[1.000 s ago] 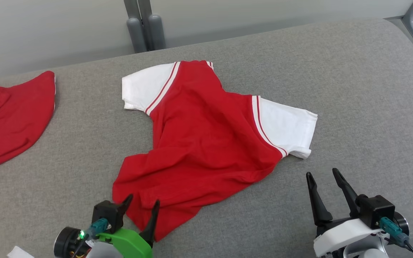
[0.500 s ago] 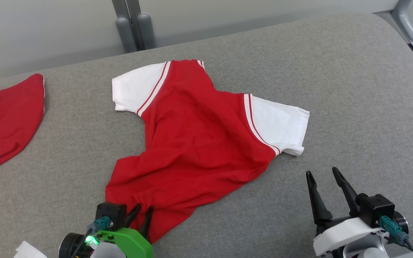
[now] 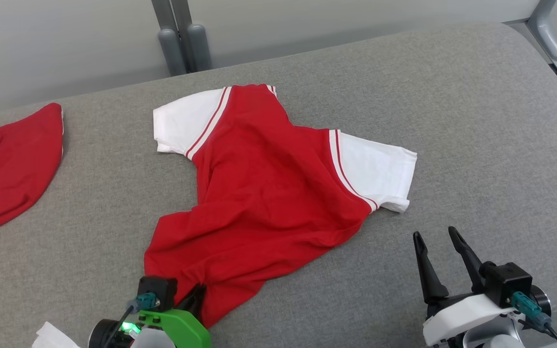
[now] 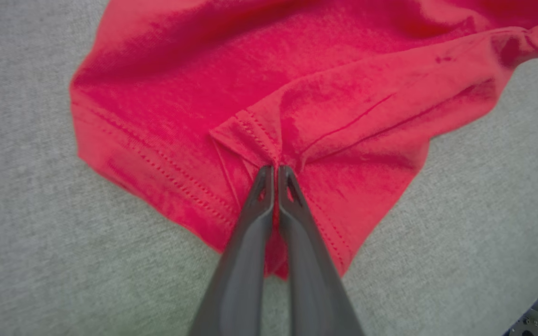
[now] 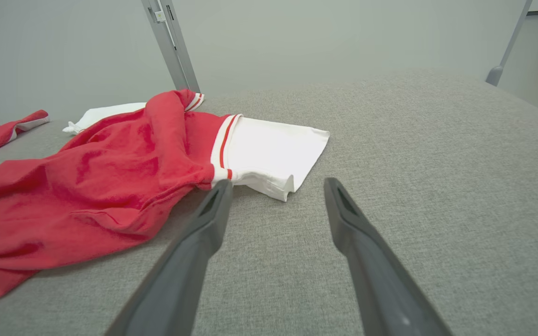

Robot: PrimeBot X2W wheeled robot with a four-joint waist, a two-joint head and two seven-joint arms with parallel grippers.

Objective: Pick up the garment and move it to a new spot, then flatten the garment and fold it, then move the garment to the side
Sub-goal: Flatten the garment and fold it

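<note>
Snapped shut since before on soft T-shirt's [image 3: 269,193] stitched red hem [image 4: 250,130]: left hand [image 4: 276,169]; splayed over coarse grey tabletop [image 3: 476,121]: right hand [image 3: 434,232].

The garment [image 3: 269,193] has a red body and white sleeves, with red and white stripes at the sleeve seams. The table [image 3: 476,121] is a flecked grey weave. At the frame's left edge, another cloth [image 3: 7,159] is red. The left pincer [image 4: 276,170] and right pincer [image 3: 434,233] are dark grey.

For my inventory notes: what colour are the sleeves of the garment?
White sleeves, red-striped at the shoulder seam; best in head view.
</note>
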